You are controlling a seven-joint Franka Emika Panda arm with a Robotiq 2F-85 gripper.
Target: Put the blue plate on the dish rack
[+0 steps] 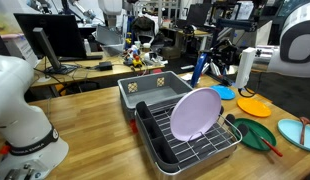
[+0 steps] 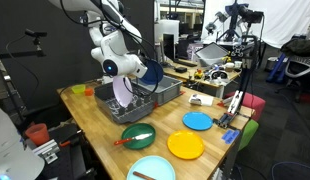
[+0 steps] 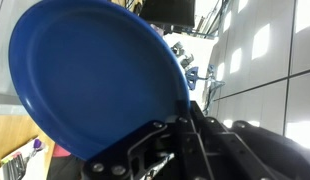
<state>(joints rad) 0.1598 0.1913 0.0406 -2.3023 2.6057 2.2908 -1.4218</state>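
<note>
End effector (image 3: 163, 138) is clamped on the blue plate (image 3: 95, 70). The wrist view shows dark fingers pinching the rim at bottom centre of the frame, w/ the disc filling the upper left. So the grasp is done. The plate is off the bench (image 1: 85, 110) and in the air.

In an exterior view the blue plate (image 2: 153, 72) hangs at frame centre, just under the white wrist, tilted near upright, above the rack/bin area. In an exterior view the blue plate (image 1: 200, 68) reads only as a thin sliver, edge-on, upper middle of frame, past the far right corner of the bin (image 1: 145, 88). Whether it sits directly over the rack can't be told, but it's clearly not touching it.

Rack (image 1: 167, 142) is at lower centre of the frame, in front of the bin. Lavender plate (image 1: 195, 113) stands tilted in its right part. Prongs toward the left look free.

Progress est.: pick + lift complete, approx. halfway. Left to do:
- carry the plate over the rack
- line the rim up w/ a free slot beside the lavender plate
- lower it between the prongs, release, back off

Likely snag is knocking the lavender plate on the way down.

Sky-blue plate (image 1: 223, 92) and orange plate (image 1: 253, 105) lie flat at the right of the frame and aren't involved.
</note>
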